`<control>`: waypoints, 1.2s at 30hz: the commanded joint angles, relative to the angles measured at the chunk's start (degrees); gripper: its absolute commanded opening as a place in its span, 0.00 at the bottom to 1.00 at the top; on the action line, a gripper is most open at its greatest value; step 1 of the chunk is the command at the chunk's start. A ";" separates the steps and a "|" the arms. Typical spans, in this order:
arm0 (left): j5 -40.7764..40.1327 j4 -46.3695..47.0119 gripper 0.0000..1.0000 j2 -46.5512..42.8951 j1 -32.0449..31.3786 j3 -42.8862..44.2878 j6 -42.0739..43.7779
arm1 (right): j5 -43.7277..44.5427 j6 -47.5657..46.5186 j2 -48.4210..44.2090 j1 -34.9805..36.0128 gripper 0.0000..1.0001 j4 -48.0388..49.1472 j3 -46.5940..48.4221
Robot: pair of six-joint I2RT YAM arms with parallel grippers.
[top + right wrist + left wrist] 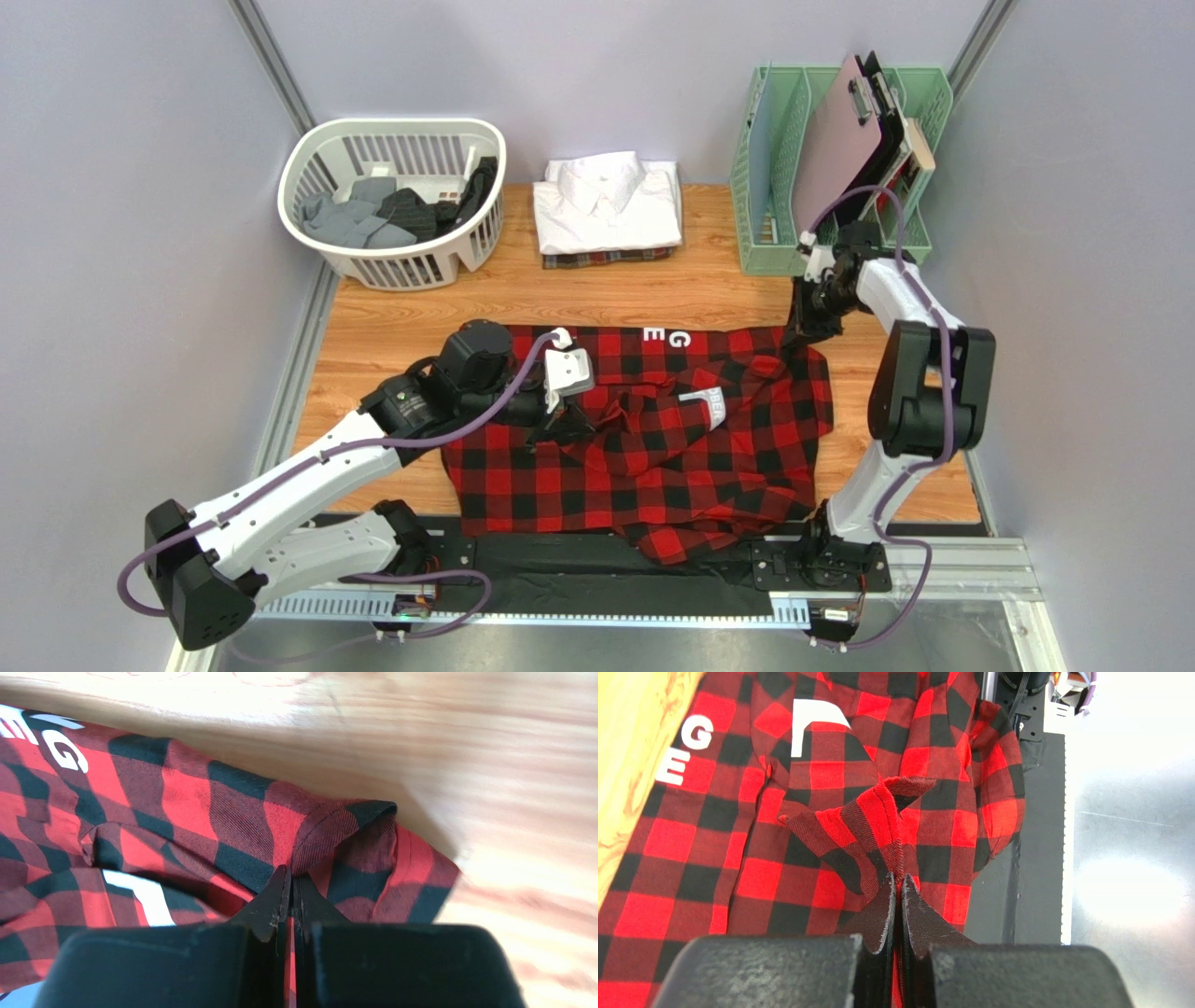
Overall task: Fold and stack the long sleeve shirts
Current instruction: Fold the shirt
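The red-and-black checked flannel shirt (645, 448) lies spread across the table's middle, white letters near its far edge. My left gripper (558, 415) is shut on a pinched fold of it (878, 829) over its left part. My right gripper (802, 333) is shut on the shirt's far right corner (337, 822), just above the wood. A folded white shirt (610, 196) lies on a dark plaid one (606, 258) at the back centre.
A white laundry basket (323, 154) with grey and dark clothes stands at the back left. A green file rack (765, 168) holding a clipboard (856, 126) stands at the back right, close to the right arm. The black base rail (561, 588) runs along the near edge.
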 commanded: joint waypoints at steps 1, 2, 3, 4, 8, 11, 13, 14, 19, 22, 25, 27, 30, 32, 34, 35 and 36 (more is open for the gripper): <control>-0.08 0.15 0.00 -0.23 -0.04 -0.02 -2.18 | 3.56 -3.95 -6.30 -1.57 0.00 3.79 -4.39; 0.01 -0.02 0.00 -0.14 -0.04 -0.11 -2.36 | 4.26 -4.05 -4.90 -1.65 0.00 3.79 -5.01; -0.08 -0.29 0.00 -0.05 0.04 -0.11 -2.53 | 4.01 -4.05 -4.28 -1.74 0.00 3.79 -5.63; -0.08 -0.38 0.00 -0.14 0.05 -0.20 -2.62 | 3.83 -3.62 -3.58 -1.74 0.02 3.79 -5.81; -1.66 0.23 0.00 -0.14 0.13 -0.29 -3.85 | 3.30 -3.08 -1.20 -1.66 0.39 3.09 -4.93; -1.57 1.02 0.00 0.39 1.10 0.24 -5.87 | 4.88 -5.01 -2.16 -1.83 0.52 1.25 -3.09; -1.84 1.20 0.00 0.48 2.67 1.29 -6.75 | 5.41 -5.98 -4.70 -2.09 0.54 -0.24 -1.77; -1.75 1.55 0.00 0.65 3.46 1.73 -6.75 | 5.59 -7.03 -6.02 -2.01 0.54 -0.60 -1.50; 0.70 4.44 0.00 1.44 11.80 5.51 -5.70 | -7.48 -9.67 -14.28 -0.69 0.57 -0.86 -2.29; 3.08 5.33 0.00 3.02 16.28 7.53 -4.47 | -10.92 -11.34 -10.62 2.91 0.53 -4.10 -1.15; 5.89 6.82 0.00 4.08 20.59 7.54 -3.68 | -11.64 -11.61 -4.31 4.76 0.44 -5.78 -0.10; 6.25 7.09 0.00 4.52 22.36 6.84 -1.58 | -9.97 -12.05 -1.30 4.94 0.41 -5.78 0.17; 2.74 4.55 0.00 6.45 23.50 5.52 1.59 | -6.28 -12.40 2.93 4.76 0.36 -5.70 0.43; 2.21 2.44 0.00 8.64 24.04 4.38 2.64 | -4.44 -12.58 3.81 4.76 0.36 -5.79 0.61; -1.47 1.82 0.00 9.96 24.04 1.75 4.93 | -3.29 -12.49 3.73 4.76 0.36 -5.61 1.05; -2.96 1.91 0.00 11.71 24.13 0.87 6.50 | -3.20 -12.49 3.55 4.76 0.36 -5.61 1.22; -8.37 2.26 0.00 12.86 24.13 -0.54 8.00 | -3.02 -12.49 3.11 4.76 0.37 -5.78 1.31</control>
